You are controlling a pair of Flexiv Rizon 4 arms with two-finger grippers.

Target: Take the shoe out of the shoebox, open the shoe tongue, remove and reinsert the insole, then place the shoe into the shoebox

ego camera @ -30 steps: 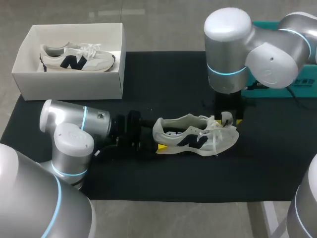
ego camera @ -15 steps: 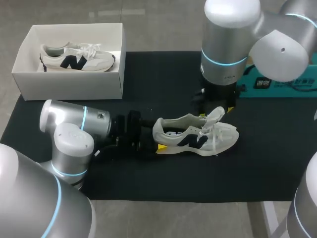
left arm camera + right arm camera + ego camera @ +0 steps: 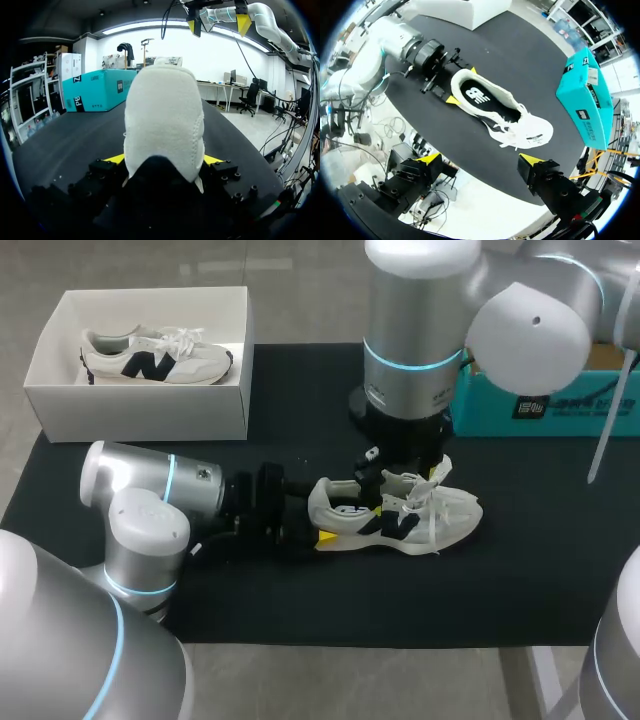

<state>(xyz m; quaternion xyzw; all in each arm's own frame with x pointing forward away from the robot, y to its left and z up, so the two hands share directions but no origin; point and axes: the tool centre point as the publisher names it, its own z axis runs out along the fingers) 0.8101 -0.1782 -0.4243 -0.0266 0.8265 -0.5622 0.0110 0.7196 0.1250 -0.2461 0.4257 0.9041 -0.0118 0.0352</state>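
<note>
At the head view's centre, the white fabric sneaker with a dark logo (image 3: 395, 512) lay on the black tabletop (image 3: 300, 610), heel clamped in the left end effector (image 3: 164, 161); the right end effector (image 3: 481, 160) hung above it, spread open.

Black table (image 3: 330, 615) (matte mat on top) — evenly, softly lit

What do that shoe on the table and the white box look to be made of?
Shoe: seemingly soft suede or fabric, matte off-white, with a fuzzy-looking heel in the left wrist view. White box: likely cardboard, with thin, flat, matte walls and sharp folded corners.
</note>
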